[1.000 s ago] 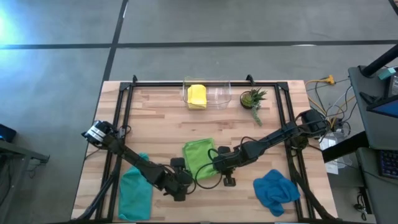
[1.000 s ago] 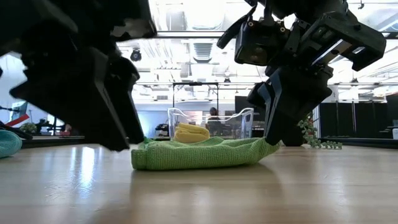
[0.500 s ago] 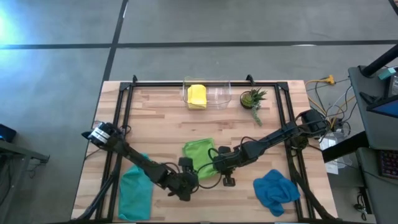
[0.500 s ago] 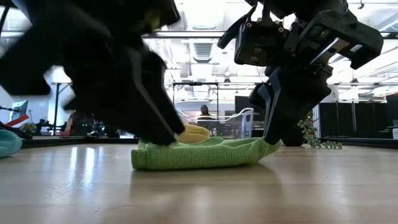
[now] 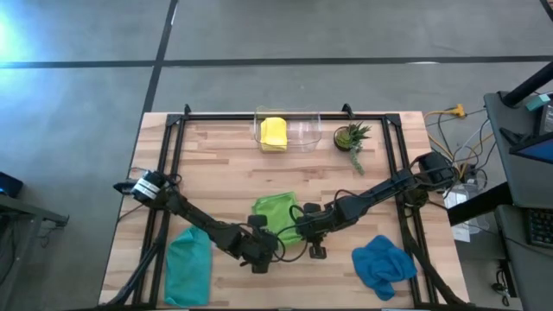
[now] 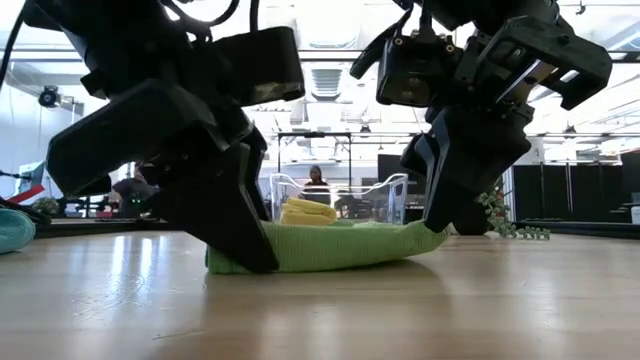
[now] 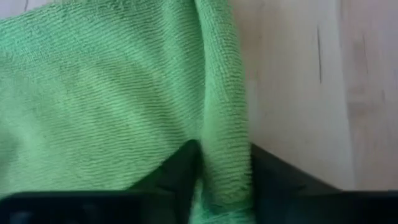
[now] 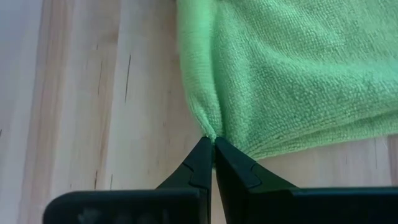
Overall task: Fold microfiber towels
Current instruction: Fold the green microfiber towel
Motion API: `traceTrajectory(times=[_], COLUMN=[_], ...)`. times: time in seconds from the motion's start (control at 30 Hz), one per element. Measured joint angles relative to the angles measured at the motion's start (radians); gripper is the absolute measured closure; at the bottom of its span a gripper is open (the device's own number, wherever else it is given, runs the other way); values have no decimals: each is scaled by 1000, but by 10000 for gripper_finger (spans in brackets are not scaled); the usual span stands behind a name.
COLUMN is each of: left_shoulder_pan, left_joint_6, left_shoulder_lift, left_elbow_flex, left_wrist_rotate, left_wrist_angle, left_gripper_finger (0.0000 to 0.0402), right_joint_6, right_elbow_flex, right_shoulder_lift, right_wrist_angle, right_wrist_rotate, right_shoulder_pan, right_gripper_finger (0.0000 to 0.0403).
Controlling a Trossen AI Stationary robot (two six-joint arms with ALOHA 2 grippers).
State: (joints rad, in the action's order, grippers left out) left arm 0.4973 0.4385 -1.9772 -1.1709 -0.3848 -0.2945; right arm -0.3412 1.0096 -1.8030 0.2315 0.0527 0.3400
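The lime green towel [image 5: 275, 212] lies doubled over on the table's near middle; in the low view [image 6: 335, 247] it is a flat wad. My left gripper [image 5: 261, 252] is down at its near left corner, closing on its edge. My right gripper [image 5: 304, 229] is shut on its near right corner. The teal towel [image 5: 188, 264] lies at the near left, and the blue towel [image 5: 383, 263] lies crumpled at the near right. The yellow towel [image 5: 274, 132] lies folded in a clear bin at the far edge. My left gripper has a raised ridge along the lime towel's edge [image 7: 224, 163] between its two fingers; the cloth fills the gap. The fingers come from above, slanting down, and the towel lies on the table. My right gripper pinches the towel's corner [image 8: 210, 130] between its fingertips [image 8: 200, 155], slanting down from the table's right. The corner sits slightly raised [image 6: 428, 236]; the rest lies on the table.
A clear bin [image 5: 302, 131] and a small potted plant [image 5: 352, 136] stand at the far edge. A black frame [image 5: 285, 115] runs round the table. Bare wood shows between the lime towel and the bin.
My left gripper has gone toward the table's right edge, from just beside the lime towel's near left corner, and has come down onto its edge. The towel's left end now sits behind the left fingers in the low view.
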Motion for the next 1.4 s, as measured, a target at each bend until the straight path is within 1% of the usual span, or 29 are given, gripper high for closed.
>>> traceTrajectory(times=[0.07,0.1,0.13,0.3,0.6,0.73,0.8,1.07,1.23,1.33,1.4], left_shoulder_pan=[-1,-2,-3,-6,-6,-7,-7,-9,-9,-9,-9], left_joint_6=[-2,-2,-1,-9,-9,-6,0,0,0,0,0], left_shoulder_lift=[8,15,20,58,171,193,193,190,190,190,190], left_elbow_flex=[-3,-5,-7,-18,-6,4,7,16,17,20,23], left_wrist_rotate=[-3,0,5,-9,-44,-51,-51,-51,-50,-46,-43], left_wrist_angle=[-13,-24,-31,-62,-72,-109,-140,-134,-134,-134,-133], left_gripper_finger=[358,379,388,396,399,400,400,400,400,400,400], right_joint_6=[0,0,0,-10,-3,-1,0,-23,-56,-117,-175], right_elbow_flex=[0,0,0,20,142,177,178,154,132,66,1], right_shoulder_lift=[0,0,0,0,2,2,2,5,49,79,86], right_wrist_angle=[-1,-2,-5,-2,6,103,144,141,45,-89,-198], right_wrist_rotate=[1,3,4,12,15,-1,-4,-1,-1,0,37], right_shoulder_pan=[0,0,0,0,-10,-26,-32,-36,-55,-87,-118], right_gripper_finger=[394,394,394,394,394,394,394,391,379,376,376])
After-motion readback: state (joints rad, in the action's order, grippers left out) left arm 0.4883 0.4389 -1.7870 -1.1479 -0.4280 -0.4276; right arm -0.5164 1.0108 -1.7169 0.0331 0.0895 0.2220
